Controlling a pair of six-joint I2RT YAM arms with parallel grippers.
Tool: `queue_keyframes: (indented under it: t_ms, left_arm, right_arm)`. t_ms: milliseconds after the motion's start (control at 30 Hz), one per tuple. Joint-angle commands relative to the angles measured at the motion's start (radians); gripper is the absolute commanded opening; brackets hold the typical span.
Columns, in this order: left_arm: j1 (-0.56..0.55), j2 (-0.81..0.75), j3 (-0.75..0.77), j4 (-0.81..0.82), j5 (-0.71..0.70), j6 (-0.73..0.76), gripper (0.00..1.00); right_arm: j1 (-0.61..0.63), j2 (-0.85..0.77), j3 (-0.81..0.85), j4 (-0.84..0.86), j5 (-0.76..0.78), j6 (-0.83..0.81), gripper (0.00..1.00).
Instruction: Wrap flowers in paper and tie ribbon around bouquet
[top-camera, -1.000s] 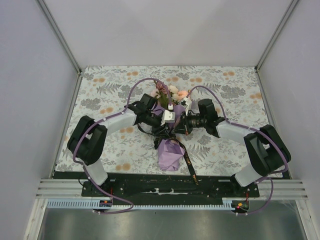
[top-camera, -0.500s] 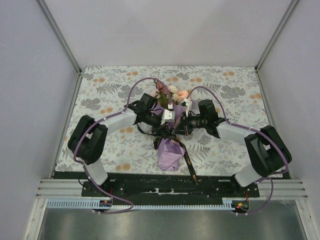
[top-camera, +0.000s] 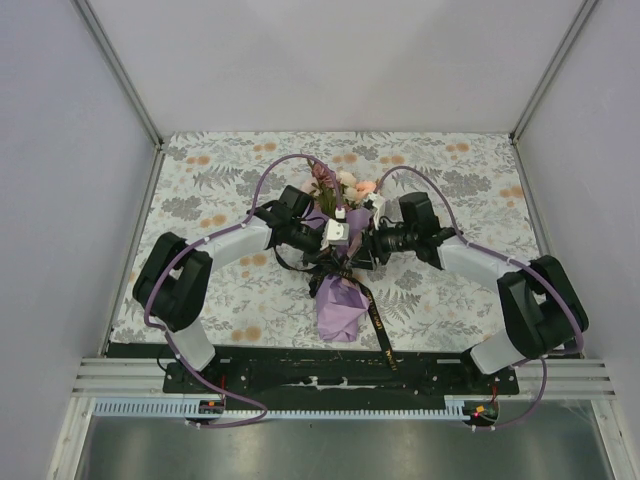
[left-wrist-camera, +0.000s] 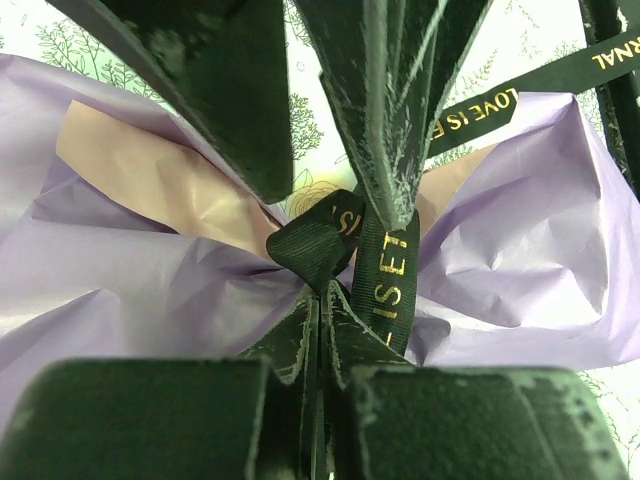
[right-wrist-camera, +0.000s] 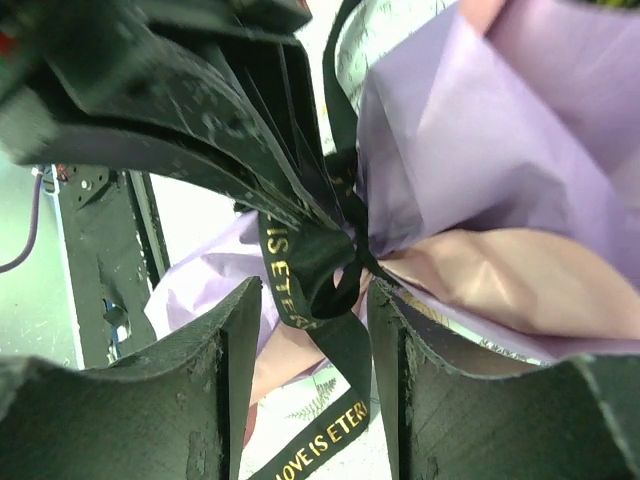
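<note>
1. The surface (top-camera: 210, 190) is carrying everything, and both arms are reaching in from its near edge toward the middle.
2. The bouquet (top-camera: 340, 305) is lying in the middle of it with its long axis running near to far. The crumpled closed end of the paper (left-wrist-camera: 520, 240) is pointing at the near edge, and the flowers (top-camera: 345, 187) are sticking out at the far end.
3. The ribbon (top-camera: 378, 335) is circling the bouquet's narrow waist. One free tail is trailing from there toward the near edge, on the right arm's side.
4. The left claw (left-wrist-camera: 318, 298) is meeting the waist from the left and is clenched, its tips pinching the ribbon right at the knot (left-wrist-camera: 312, 245).
5. The right claw (right-wrist-camera: 318, 295) is facing it from the right and is released. Its fingers are standing apart with the knot between them, not pressing on it.
6. The tie is looking close to finished. The free tail is lying nearer the right arm, roughly along the bouquet's axis, so the right claw seems better placed to take it and draw against the left claw's hold.
</note>
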Motion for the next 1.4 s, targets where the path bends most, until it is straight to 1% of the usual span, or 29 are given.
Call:
queue_keyframes:
  t_ms: [0, 133, 333, 500, 567, 600, 667, 700, 800, 867, 1100, 1133, 1200, 1267, 1300, 1367]
  left_arm:
    - [-0.007, -0.049, 0.032, -0.011, 0.004, 0.065, 0.02]
    - [-0.012, -0.054, 0.037, -0.011, -0.005, 0.073, 0.02]
    - [-0.014, -0.052, 0.043, -0.011, -0.011, 0.075, 0.02]
    - [-0.012, -0.051, 0.043, -0.011, -0.008, 0.079, 0.02]
    - [-0.012, -0.051, 0.043, -0.009, -0.006, 0.079, 0.02]
    - [-0.012, -0.049, 0.041, -0.008, -0.008, 0.078, 0.02]
    - [-0.012, -0.048, 0.043, -0.005, -0.009, 0.079, 0.02]
    - [-0.014, -0.048, 0.043, -0.005, -0.009, 0.078, 0.02]
    - [-0.012, -0.051, 0.043, -0.002, -0.011, 0.072, 0.02]
    - [-0.011, -0.052, 0.040, 0.015, -0.019, 0.046, 0.02]
    - [-0.008, -0.072, 0.024, 0.024, -0.029, 0.044, 0.02]
    - [-0.008, -0.072, 0.024, 0.024, -0.032, 0.041, 0.04]
    - [-0.003, -0.083, 0.021, 0.024, -0.043, 0.026, 0.20]
    - [0.017, -0.106, 0.012, 0.032, -0.037, -0.010, 0.40]
    - [0.032, -0.123, 0.008, 0.030, -0.036, -0.027, 0.43]
    - [0.071, -0.170, -0.011, 0.029, -0.039, -0.060, 0.46]
  right_arm:
    - [-0.007, -0.037, 0.084, -0.023, -0.045, -0.016, 0.54]
    - [-0.004, 0.022, 0.127, -0.013, -0.048, 0.043, 0.50]
    - [0.007, 0.089, 0.159, -0.034, -0.031, 0.029, 0.47]
    - [0.017, 0.104, 0.149, -0.034, -0.041, 0.026, 0.46]
    - [0.022, 0.111, 0.149, -0.036, -0.041, 0.034, 0.42]
    - [0.024, 0.114, 0.150, -0.033, -0.044, 0.043, 0.38]
    - [0.025, 0.117, 0.153, -0.030, -0.051, 0.046, 0.28]
    - [0.027, 0.120, 0.155, -0.028, -0.054, 0.047, 0.25]
    - [0.028, 0.125, 0.159, -0.036, -0.059, 0.032, 0.07]
    - [0.027, 0.123, 0.165, -0.077, -0.058, 0.021, 0.00]
    - [0.025, 0.102, 0.155, -0.095, -0.058, 0.004, 0.00]
    - [0.025, 0.101, 0.155, -0.095, -0.056, 0.004, 0.00]
    - [0.025, 0.097, 0.153, -0.095, -0.044, 0.014, 0.00]
    - [0.024, 0.095, 0.156, -0.094, -0.030, 0.024, 0.00]
    - [0.021, 0.092, 0.155, -0.095, -0.024, 0.027, 0.00]
    - [0.018, 0.080, 0.153, -0.091, -0.013, 0.038, 0.00]
